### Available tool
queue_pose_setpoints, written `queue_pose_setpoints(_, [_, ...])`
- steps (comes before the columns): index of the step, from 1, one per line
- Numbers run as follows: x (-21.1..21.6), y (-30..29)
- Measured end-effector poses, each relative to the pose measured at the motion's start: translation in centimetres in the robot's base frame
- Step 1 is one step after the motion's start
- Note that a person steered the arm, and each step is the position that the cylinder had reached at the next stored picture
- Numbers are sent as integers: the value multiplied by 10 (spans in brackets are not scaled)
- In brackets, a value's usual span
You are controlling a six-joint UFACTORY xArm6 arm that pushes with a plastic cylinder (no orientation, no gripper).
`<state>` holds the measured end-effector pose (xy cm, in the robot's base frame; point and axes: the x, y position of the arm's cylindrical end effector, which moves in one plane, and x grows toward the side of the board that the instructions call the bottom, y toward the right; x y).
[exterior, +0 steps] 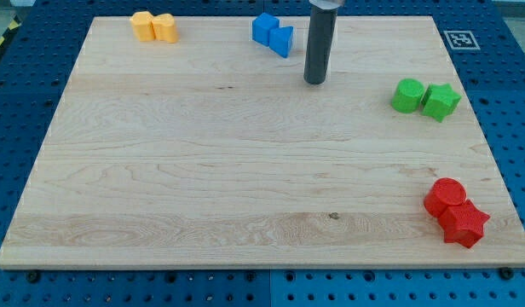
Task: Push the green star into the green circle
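Star (pixel 441 101), green, right edge of frame, touching circle (pixel 407 95) on its left; no clear long axis. My tip (pixel 314 82) upper centre, apart; no jaws.

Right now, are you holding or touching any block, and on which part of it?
Nothing is held. My tip rests on bare board, apart from every block: right of the blue blocks, left of the green circle and green star.

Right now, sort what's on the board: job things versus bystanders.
Job: green star block, green circle block touching it at the view's right, my tip.
Bystanders: two orange blocks, two blue blocks, red circle and star blocks.
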<state>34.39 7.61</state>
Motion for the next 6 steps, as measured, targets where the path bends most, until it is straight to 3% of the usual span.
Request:
queue_pose_setpoints(2, [-14, 50])
queue_pose_setpoints(4, [-13, 166])
queue_pose_setpoints(5, [16, 209])
queue_pose_setpoints(6, [41, 211])
